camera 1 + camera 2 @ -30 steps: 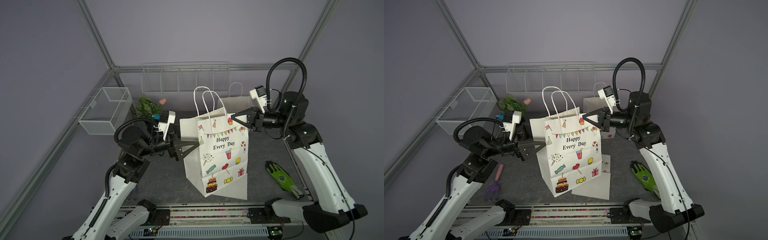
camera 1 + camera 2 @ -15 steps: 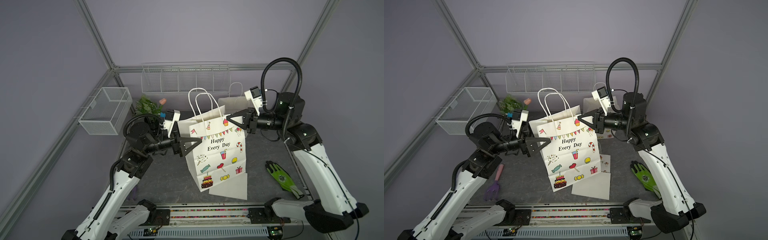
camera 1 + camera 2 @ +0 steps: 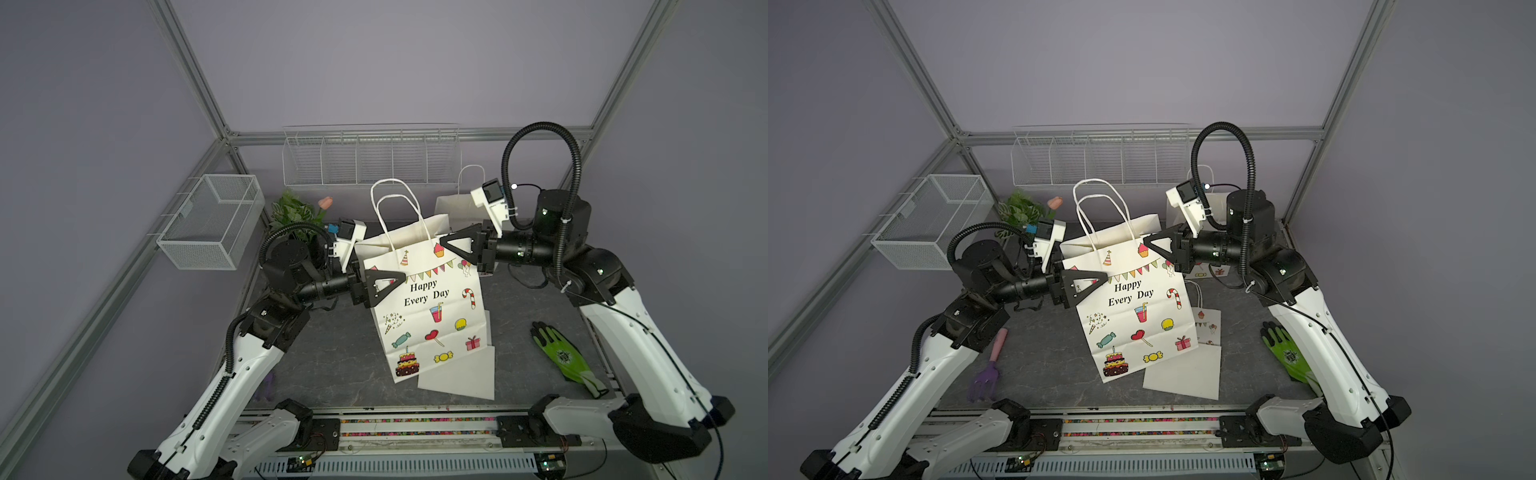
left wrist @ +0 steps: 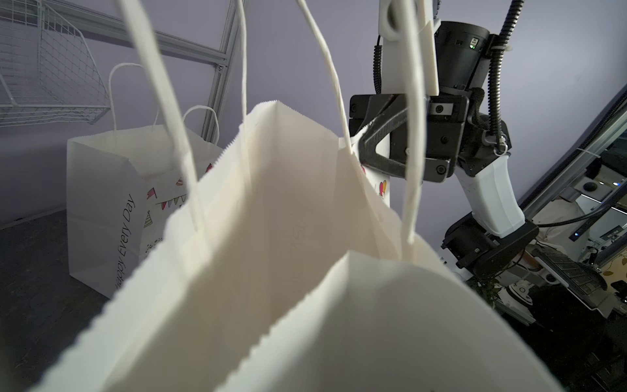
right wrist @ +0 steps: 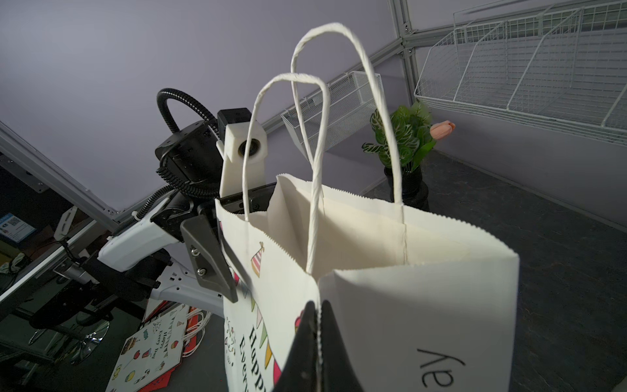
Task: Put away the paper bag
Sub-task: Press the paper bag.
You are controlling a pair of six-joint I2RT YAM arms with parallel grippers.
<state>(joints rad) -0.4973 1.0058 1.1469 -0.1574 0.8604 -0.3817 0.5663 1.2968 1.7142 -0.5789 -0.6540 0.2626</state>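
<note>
Paper bag [image 3: 432, 316] is white, open-topped, party-printed.

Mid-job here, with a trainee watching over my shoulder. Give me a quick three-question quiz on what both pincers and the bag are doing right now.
1. True or false: the right pincer is shut on the paper bag's top rim.
2. The bag's print reads: A) Happy Every Day B) Happy Birthday C) Thank You
3. Fill in: the left pincer, at the bag's other side, has its jaws ____.
Key: 1 true; 2 A; 3 open.
</note>
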